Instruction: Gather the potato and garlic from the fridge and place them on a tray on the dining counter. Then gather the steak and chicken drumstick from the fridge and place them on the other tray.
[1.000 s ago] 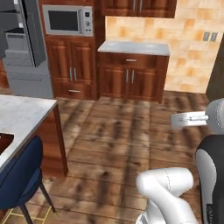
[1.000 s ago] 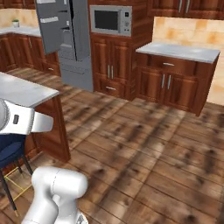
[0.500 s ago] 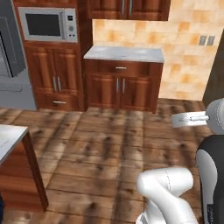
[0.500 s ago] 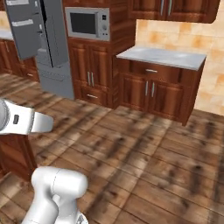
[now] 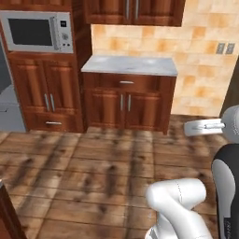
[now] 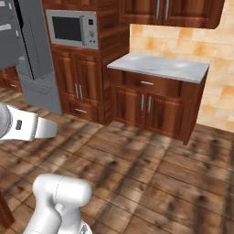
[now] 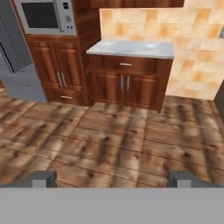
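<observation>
Wood flooring fronts one microwave (image 5: 36, 31), one fridge (image 6: 27, 55) and one marble counter (image 5: 130, 65); end effector (image 7: 111, 178) spread apart, empty.

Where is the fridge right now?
The fridge stands at the left edge of the right base view, a door ajar, beside the tall wood cabinet holding the microwave.

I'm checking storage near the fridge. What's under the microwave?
Under the microwave sits a wood cabinet with two doors and a drawer below them. Doors and drawer are shut, so the contents are hidden. The fridge stands just left.
</observation>
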